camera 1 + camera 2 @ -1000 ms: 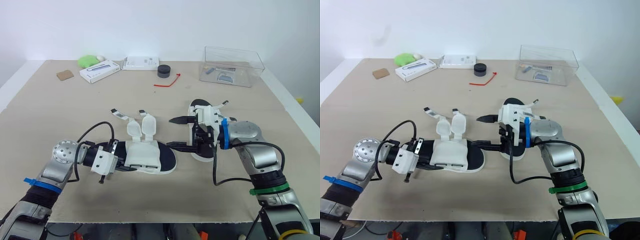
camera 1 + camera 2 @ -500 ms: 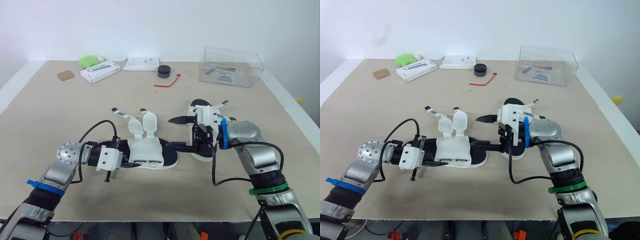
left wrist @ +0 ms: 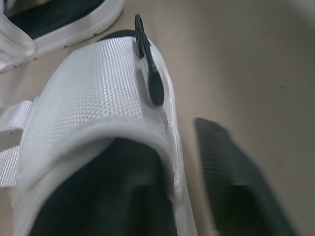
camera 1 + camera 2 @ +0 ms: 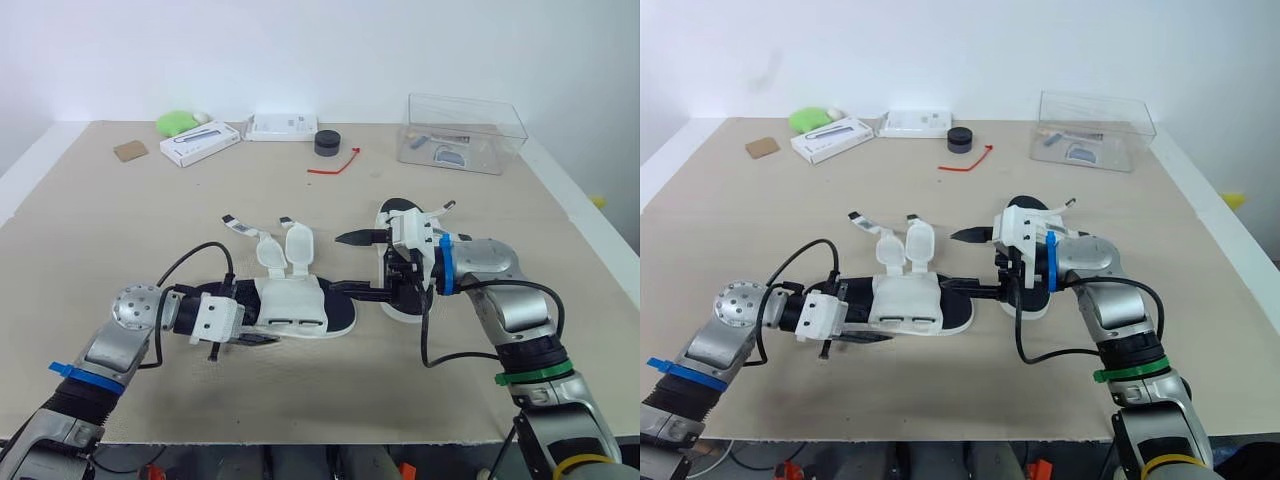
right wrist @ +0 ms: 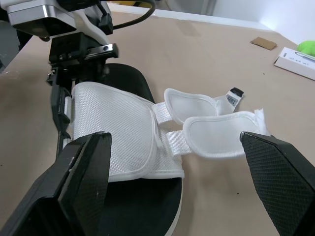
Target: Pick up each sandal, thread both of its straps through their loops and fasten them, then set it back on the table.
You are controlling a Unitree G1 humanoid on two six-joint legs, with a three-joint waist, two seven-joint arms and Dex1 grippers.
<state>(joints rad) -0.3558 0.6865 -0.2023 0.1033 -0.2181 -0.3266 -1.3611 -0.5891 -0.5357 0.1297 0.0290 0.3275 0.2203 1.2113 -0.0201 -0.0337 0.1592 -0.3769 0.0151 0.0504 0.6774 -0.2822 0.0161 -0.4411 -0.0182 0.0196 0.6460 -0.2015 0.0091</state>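
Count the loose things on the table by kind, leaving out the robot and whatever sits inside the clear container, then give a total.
Sandals: 2
White boxes: 2
Clear container: 1
Black round object: 1
Red strip: 1
Brown square piece: 1
Green object: 1
Total: 9

Table [image 4: 120, 230] bare left of sandal [image 4: 295, 300]; other sandal [image 4: 398, 210] close right.
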